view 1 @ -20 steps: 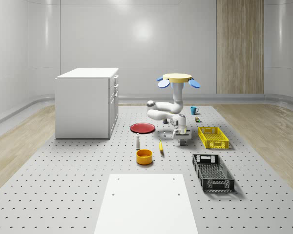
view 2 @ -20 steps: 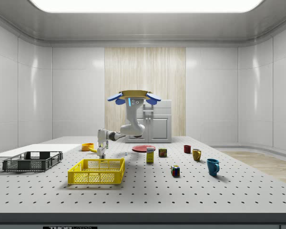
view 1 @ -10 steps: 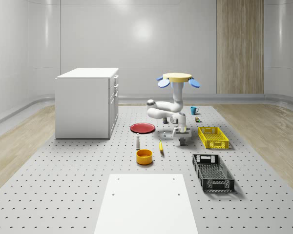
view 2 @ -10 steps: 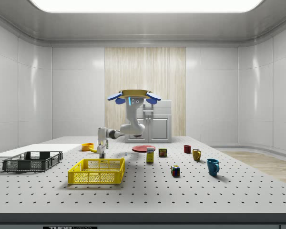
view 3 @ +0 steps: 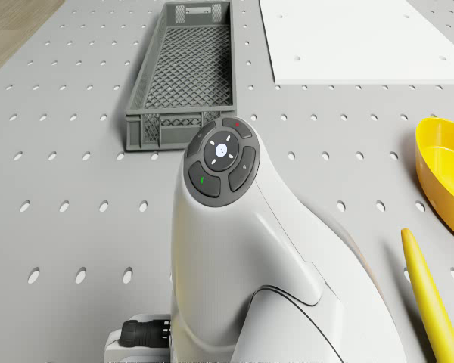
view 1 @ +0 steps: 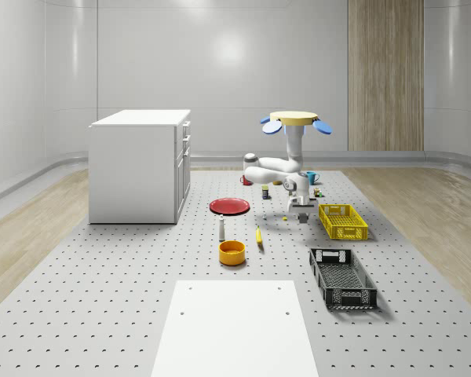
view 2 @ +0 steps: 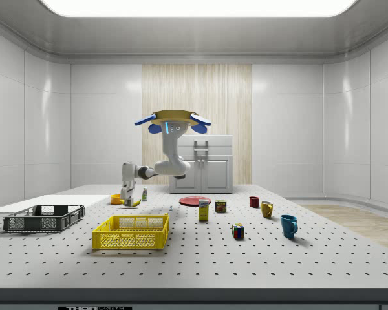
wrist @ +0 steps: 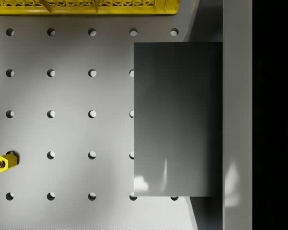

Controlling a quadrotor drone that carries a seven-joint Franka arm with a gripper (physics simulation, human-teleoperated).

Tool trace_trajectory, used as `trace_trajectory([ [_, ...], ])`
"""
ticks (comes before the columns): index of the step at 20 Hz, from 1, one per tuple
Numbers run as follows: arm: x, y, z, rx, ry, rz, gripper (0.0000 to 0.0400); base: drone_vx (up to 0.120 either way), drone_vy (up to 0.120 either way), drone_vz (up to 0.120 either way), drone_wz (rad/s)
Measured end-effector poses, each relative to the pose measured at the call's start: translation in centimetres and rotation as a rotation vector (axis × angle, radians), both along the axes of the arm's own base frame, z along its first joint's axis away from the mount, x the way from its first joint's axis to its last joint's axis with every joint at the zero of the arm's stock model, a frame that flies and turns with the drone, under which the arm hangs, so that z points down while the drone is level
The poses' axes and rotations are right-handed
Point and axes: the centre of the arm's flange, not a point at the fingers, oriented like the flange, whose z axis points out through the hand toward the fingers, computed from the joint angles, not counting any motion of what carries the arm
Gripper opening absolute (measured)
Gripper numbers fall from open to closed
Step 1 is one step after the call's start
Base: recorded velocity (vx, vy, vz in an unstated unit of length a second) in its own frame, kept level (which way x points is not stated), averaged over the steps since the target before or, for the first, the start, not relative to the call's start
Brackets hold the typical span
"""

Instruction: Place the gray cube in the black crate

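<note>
Gripper: closed on the gray cube, pointing straight down and clear of the table.
Gray cube: held at the gripper's tip, off the surface; in the wrist view it lies flush against one finger, with the perforated tabletop showing beneath it.
Arm: hangs from the drone, bends out sideways, then drops at the wrist to the gripper.
Drone: hovers over the far part of the table, above the arm's base, with the blue mug behind it in the whole-scene view.
Yellow crate: on the table just to the whole-scene view's right of the gripper; its edge shows in the wrist view.
Yellow nut: lies on the table below, apart from the cube.
Black crate: empty, on the table nearer the whole-scene camera than the yellow crate, well apart from the gripper and cube.
Banana and orange bowl: on the table to the whole-scene view's left of the gripper.
Red plate: farther left, in front of the white cabinet.
White sheet: flat on the table's near end.
</note>
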Motion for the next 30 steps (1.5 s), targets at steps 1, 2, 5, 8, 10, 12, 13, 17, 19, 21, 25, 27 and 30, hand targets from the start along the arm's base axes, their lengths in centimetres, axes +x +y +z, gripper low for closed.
trace_trajectory([
  [1,0.0,0.0,-0.04,0.0,0.0,0.0,0.025,0.12,0.12,0.12,0.0],
  [2,0.0,0.0,-0.07,0.0,0.0,0.0,0.025,0.12,0.12,0.12,0.0],
  [5,0.0,0.0,-0.12,0.0,0.0,0.0,0.025,0.12,0.12,0.12,0.0],
  [8,0.0,0.0,-0.15,0.0,0.0,0.0,0.025,0.12,0.12,0.04,0.0],
  [10,0.0,0.0,-0.16,0.0,0.0,0.0,0.025,0.12,0.12,0.0,0.0],
  [12,0.0,0.0,-0.17,0.0,0.0,0.0,0.025,0.12,0.12,0.0,0.0],
  [13,0.0,0.0,-0.17,0.0,0.0,0.0,0.025,0.12,0.12,0.0,0.0],
  [17,0.0,0.0,-0.17,0.0,0.0,0.0,0.025,0.12,0.08,0.0,0.0],
  [19,0.0,0.0,-0.18,0.0,0.0,0.0,0.025,0.12,0.0,0.0,0.0],
  [21,0.0,0.0,-0.18,0.0,0.0,0.0,0.025,0.12,0.0,0.0,0.0],
  [25,0.0,0.0,-0.18,0.0,0.0,0.0,0.025,0.12,0.0,0.0,0.0],
  [27,0.0,0.0,-0.18,0.0,0.0,0.0,0.025,0.12,0.0,0.0,0.0],
  [30,0.0,0.0,-0.18,0.0,0.0,0.0,0.025,0.12,0.107,0.0,0.0],
])
